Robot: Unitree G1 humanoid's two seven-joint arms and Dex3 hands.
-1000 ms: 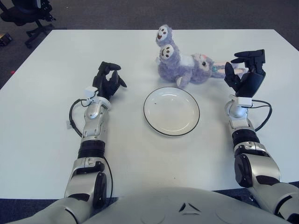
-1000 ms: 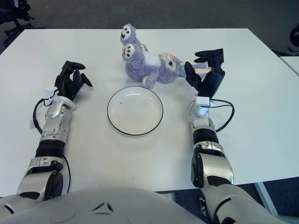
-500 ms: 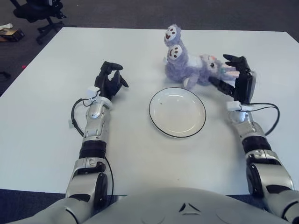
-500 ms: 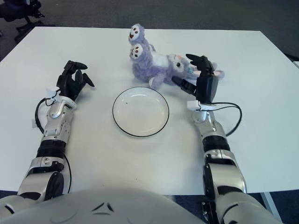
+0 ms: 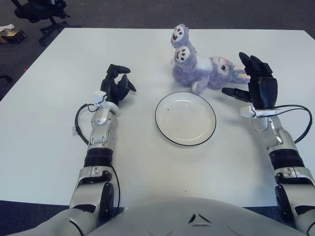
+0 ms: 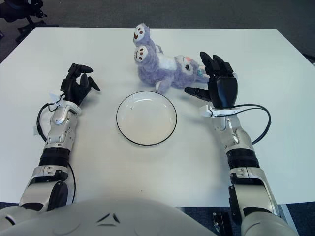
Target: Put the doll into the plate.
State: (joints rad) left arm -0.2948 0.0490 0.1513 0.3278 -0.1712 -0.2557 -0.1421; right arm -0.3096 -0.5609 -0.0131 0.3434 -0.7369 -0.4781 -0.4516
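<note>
A purple plush doll (image 5: 199, 68) lies on its back on the white table, feet up toward the far side, just beyond the plate. The white plate (image 5: 185, 118) with a dark rim sits empty at the table's middle. My right hand (image 5: 256, 81) hovers to the right of the doll's head, fingers spread open, thumb pointing toward the doll, not touching it. My left hand (image 5: 117, 84) shows to the left of the plate with fingers loosely curled and nothing in them.
The white table (image 5: 44, 113) stretches wide on all sides. A black cable (image 5: 299, 109) loops from my right wrist. An office chair base (image 5: 42, 10) stands on the dark floor beyond the far left corner.
My right hand turned from facing sideways at the doll to palm down, fingers spreading. The left hand held still.
</note>
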